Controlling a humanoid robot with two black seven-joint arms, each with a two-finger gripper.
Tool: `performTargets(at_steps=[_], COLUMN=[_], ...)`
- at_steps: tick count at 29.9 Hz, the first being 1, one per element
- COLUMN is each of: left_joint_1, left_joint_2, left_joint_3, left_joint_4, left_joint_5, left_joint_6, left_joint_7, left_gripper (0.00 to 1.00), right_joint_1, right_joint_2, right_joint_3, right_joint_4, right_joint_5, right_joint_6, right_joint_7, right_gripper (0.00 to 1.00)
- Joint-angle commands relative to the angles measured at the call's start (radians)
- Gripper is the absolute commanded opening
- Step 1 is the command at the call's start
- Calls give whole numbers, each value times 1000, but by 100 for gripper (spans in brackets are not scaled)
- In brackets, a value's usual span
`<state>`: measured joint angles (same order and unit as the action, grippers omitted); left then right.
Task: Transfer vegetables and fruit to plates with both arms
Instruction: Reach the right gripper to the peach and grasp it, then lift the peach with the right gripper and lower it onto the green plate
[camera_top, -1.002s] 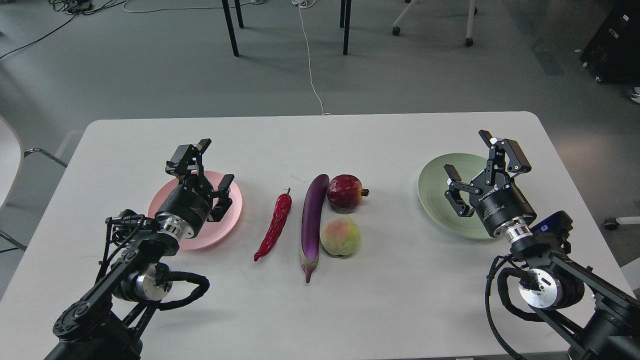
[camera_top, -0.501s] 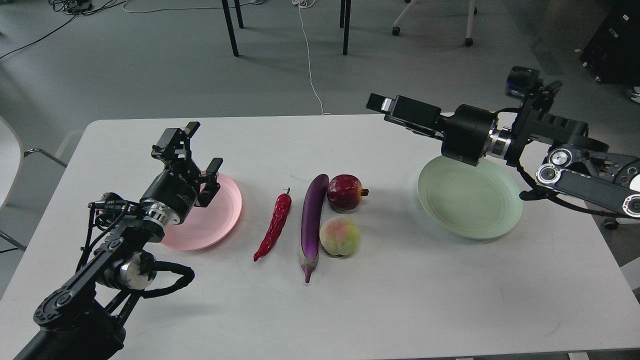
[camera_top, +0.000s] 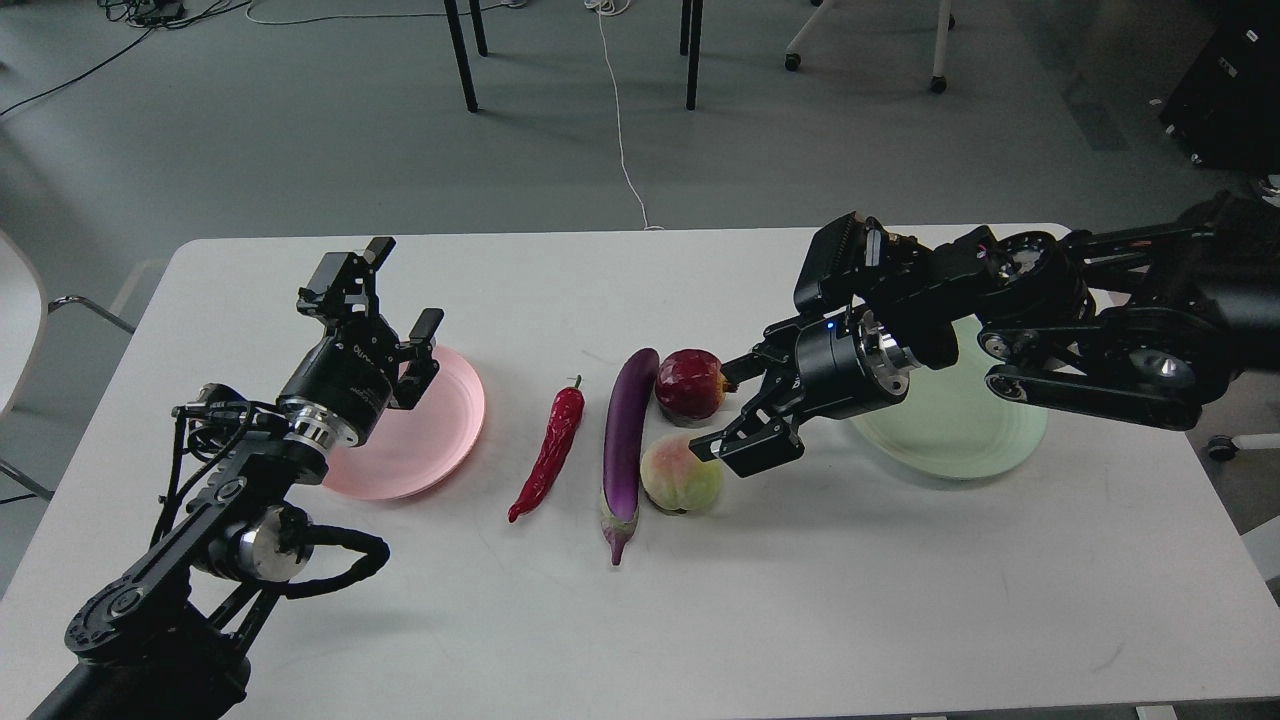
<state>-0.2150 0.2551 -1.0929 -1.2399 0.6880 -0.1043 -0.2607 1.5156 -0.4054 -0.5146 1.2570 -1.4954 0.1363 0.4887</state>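
A purple eggplant (camera_top: 624, 440) lies lengthwise at the table's middle, a red chili (camera_top: 548, 453) to its left. A dark red pomegranate (camera_top: 689, 384) and a yellow-green peach (camera_top: 679, 473) sit just right of the eggplant. My right gripper (camera_top: 722, 412) is open, reaching in from the right, its fingertips beside the pomegranate and peach, holding nothing. My left gripper (camera_top: 388, 295) is open and empty above the far-left edge of the pink plate (camera_top: 430, 440). The green plate (camera_top: 950, 425) is partly hidden behind my right arm.
The white table (camera_top: 640, 600) has bare surface in front and behind the produce. Chair and table legs (camera_top: 460, 55) and a white cable (camera_top: 620, 130) are on the floor beyond the far edge.
My right arm swung down and left from above the green plate to beside the pomegranate and peach, gripper open. My left gripper barely moved.
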Motion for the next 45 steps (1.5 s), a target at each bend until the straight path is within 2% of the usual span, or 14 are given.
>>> performTargets(at_steps=[1,12,30,33,36,40,45], left_joint_1=[5,8,8,8,8,8,3], left_joint_2=[1,-2,1,1,1,3,3], left_joint_3=[1,1,-2,-2,-2,-2,-8], left_joint_4=[-4,-35,-38,-38,-38,-44,-46], left_joint_5=[1,1,1,1,1,1,1], left_joint_6=[0,0,-3,-3,-3,-2,-2], left_joint_7=[1,1,1,1,1,1,3], left_gripper=[98,98,98,98,98,98,98], right_joint_1=[-25,-101,-135,-140,-146,-143,-115], right_joint_2=[46,212,289,289,289,289,266], right_joint_3=[-28,-25,-33,-35,-38,-65,-61], right_joint_4=[-48,-218,-307,-307,-309,-307,-286], right_joint_5=[-2,0,0,0,0,0,3], right_joint_6=[6,-6,-9,-7,-6,-6,-7], right_joint_7=[0,0,0,0,0,0,0], right_gripper=[99,99,95,91,82,61,46])
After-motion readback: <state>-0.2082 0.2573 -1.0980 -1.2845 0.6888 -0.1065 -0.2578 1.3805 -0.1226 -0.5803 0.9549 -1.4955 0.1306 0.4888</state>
